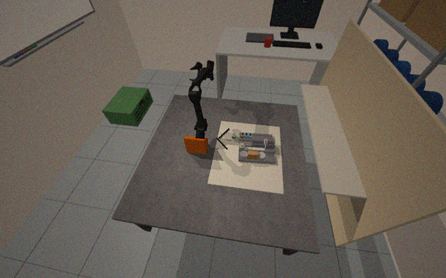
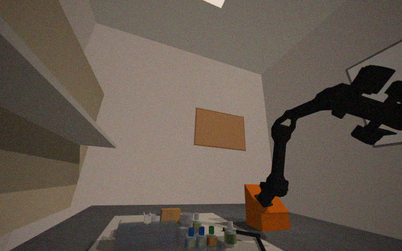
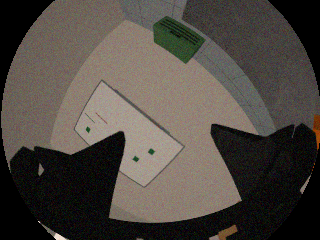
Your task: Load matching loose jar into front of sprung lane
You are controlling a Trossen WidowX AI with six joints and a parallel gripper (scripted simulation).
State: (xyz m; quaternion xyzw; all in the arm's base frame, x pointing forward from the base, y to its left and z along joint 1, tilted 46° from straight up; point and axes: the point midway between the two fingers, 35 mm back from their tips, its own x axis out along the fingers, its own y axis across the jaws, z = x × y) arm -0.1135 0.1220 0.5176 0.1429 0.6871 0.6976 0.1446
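A small loose jar (image 1: pixel 233 136) (image 2: pixel 230 237) with a white cap and green label stands on the pale mat, just off the grey rack's left end in the top view. Another white-capped jar (image 1: pixel 242 147) (image 2: pixel 197 225) with a yellow-green label stands at that end of the rack (image 1: pixel 257 162), in the sprung lane as far as I can tell. The pusher plate and front stop are too small to make out. My gripper (image 1: pixel 203 65) (image 3: pixel 168 132) is open and empty, raised high above the arm's base, far from both jars; the wrist view faces the wall.
Two blue-capped jars (image 2: pixel 191 241) (image 2: pixel 201 241) and a green-capped jar (image 2: pixel 211 240) stand beside the loose jar. A brown box (image 1: pixel 252 155) (image 2: pixel 170 215) sits on the rack between pale round items. Black strips (image 1: pixel 222 143) lie near the mat's edge. An orange block (image 1: pixel 196 145) (image 2: pixel 277 221) is by the arm's base.
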